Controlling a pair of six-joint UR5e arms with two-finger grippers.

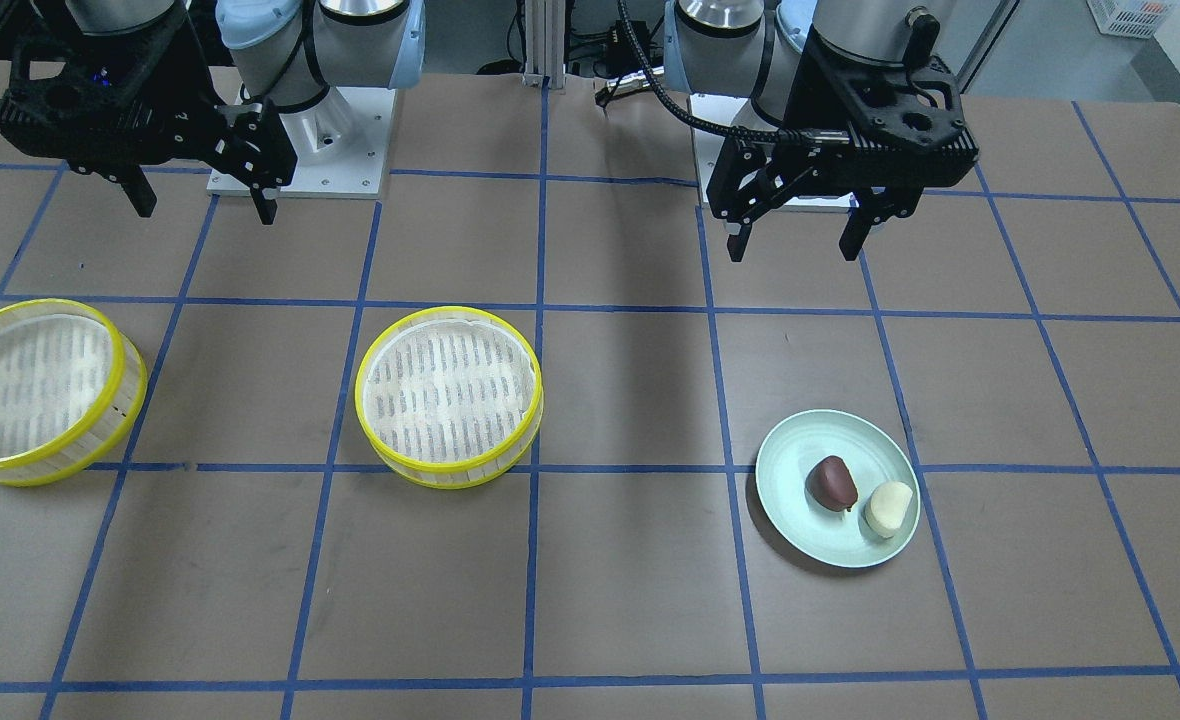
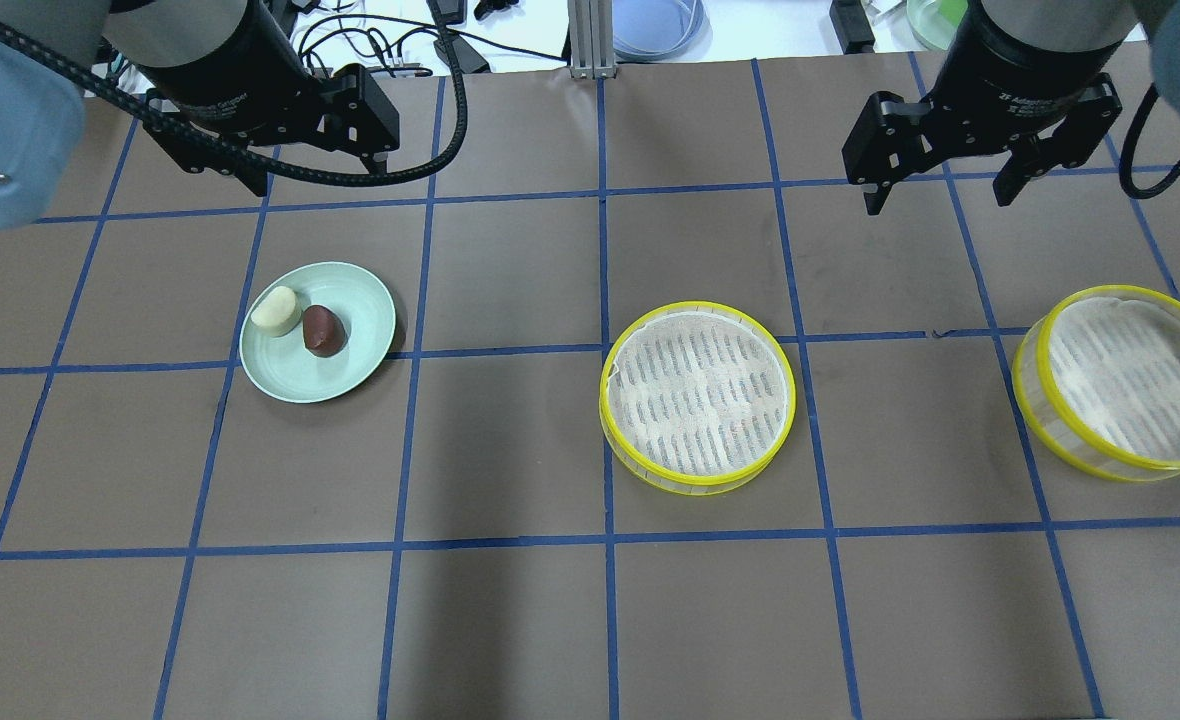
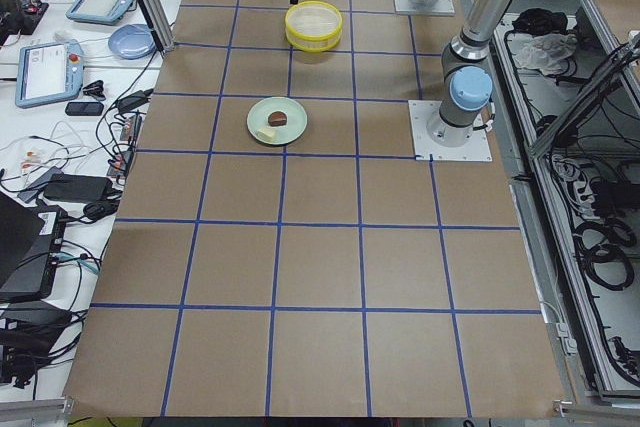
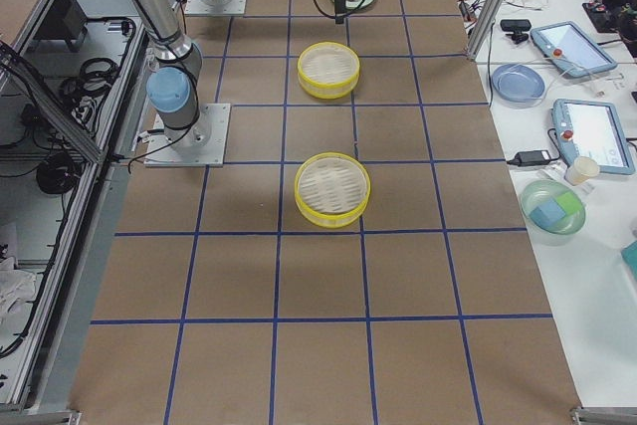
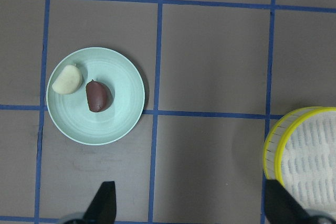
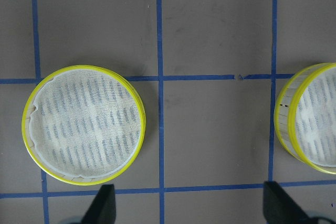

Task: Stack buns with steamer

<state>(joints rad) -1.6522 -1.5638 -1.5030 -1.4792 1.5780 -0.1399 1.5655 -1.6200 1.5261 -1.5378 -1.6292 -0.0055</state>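
The dark reddish-brown bun (image 1: 832, 482) and the cream-white bun (image 1: 889, 508) lie side by side on a pale green plate (image 1: 800, 535). They also show in the left wrist view, the dark bun (image 5: 98, 96) right of the white bun (image 5: 67, 80). Two empty yellow-rimmed steamer trays stand apart on the table, one in the middle (image 2: 697, 395) and one at the robot's far right (image 2: 1125, 382). My left gripper (image 1: 795, 243) is open and empty, raised behind the plate. My right gripper (image 2: 937, 198) is open and empty, raised between the two trays and farther back.
The brown table has a blue tape grid. Both arm bases (image 1: 300, 150) stand at the robot's edge. Tablets, bowls and cables (image 4: 587, 126) lie on a side bench beyond the table's far edge.
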